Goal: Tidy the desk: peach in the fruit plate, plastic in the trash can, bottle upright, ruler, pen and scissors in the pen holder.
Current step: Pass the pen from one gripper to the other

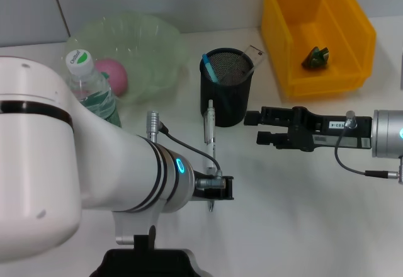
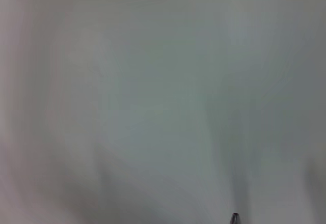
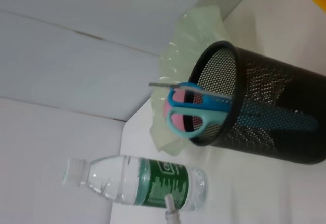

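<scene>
One item left: gripping pen [image 1: 210,140] in left gripper [image 1: 217,189], needing lifting and dropping into pen holder [image 1: 227,94]; right gripper [image 1: 250,128] hovering, jaws open.

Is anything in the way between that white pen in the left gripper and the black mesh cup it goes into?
Nothing visible. The pen is held above the desk, with the left gripper near its tip end.
</scene>
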Robot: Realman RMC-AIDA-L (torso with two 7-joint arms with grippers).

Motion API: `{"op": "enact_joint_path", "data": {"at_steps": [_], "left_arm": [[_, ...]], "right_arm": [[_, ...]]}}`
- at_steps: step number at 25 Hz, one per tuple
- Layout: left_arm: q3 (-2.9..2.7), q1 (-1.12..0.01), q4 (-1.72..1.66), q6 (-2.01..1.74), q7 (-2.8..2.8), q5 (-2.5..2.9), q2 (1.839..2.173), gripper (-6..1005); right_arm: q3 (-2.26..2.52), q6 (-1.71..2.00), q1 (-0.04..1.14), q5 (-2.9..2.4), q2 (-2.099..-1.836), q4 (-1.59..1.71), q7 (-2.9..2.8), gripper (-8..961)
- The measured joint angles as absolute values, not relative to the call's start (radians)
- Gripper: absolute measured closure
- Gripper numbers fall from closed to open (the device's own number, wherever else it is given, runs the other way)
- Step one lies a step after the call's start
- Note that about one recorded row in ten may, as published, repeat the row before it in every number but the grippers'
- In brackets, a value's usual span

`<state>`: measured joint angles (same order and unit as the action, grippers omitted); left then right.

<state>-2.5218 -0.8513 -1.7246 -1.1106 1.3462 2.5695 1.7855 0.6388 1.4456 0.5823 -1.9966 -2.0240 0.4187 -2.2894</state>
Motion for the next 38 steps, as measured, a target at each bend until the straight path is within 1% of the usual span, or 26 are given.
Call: {"op": "enact_joint_path", "data": {"at_steps": [3,4,6,7,8,9,11,14,20,23,26,32,38], "left_arm": [[-2.521,-0.851,-1.724,-1.11,1.345,2.569,1.786,874],[-2.521,-0.851,-1.724,-1.11,1.345,2.569,1.786,874],[-2.52,-0.851,-1.724,-1.11,1.343,2.569,1.785,874],[-2.52,-0.851,-1.724,-1.11,1.343,2.569,1.785,874],[-2.52,-0.851,-1.724,-1.109,1.341,2.569,1.785,874],[-2.52,-0.851,-1.724,-1.109,1.341,2.569,1.785,874],[-2.52,-0.851,-1.724,-1.109,1.34,2.569,1.784,874],[-2.52,-0.851,-1.725,-1.109,1.339,2.569,1.783,875],[-2.517,-0.844,-1.724,-1.109,1.338,2.57,1.782,875],[-2.516,-0.841,-1.727,-1.109,1.337,2.571,1.782,875],[-2.516,-0.838,-1.729,-1.109,1.336,2.574,1.782,875],[-2.515,-0.835,-1.731,-1.107,1.335,2.58,1.782,875],[-2.514,-0.834,-1.732,-1.104,1.335,2.581,1.783,875]], "right_arm": [[0.639,1.466,0.589,-1.996,-2.012,0.415,-2.302,130],[0.639,1.466,0.589,-1.996,-2.012,0.415,-2.302,129],[0.633,1.459,0.583,-1.996,-1.999,0.412,-2.339,127],[0.633,1.459,0.583,-1.996,-1.999,0.412,-2.339,126],[0.628,1.455,0.573,-1.993,-1.991,0.412,-2.356,125],[0.628,1.455,0.573,-1.993,-1.991,0.412,-2.356,124],[0.608,1.452,0.556,-1.989,-1.979,0.411,-2.367,122],[0.586,1.457,0.551,-1.988,-1.978,0.409,-2.365,121],[0.573,1.474,0.565,-1.985,-1.984,0.409,-2.344,128],[0.577,1.49,0.589,-1.985,-1.994,0.404,-2.327,132],[0.578,1.491,0.601,-1.985,-1.998,0.396,-2.323,135],[0.583,1.492,0.612,-1.985,-2.0,0.391,-2.321,143],[0.584,1.485,0.627,-1.986,-2.013,0.391,-2.31,150]]}}
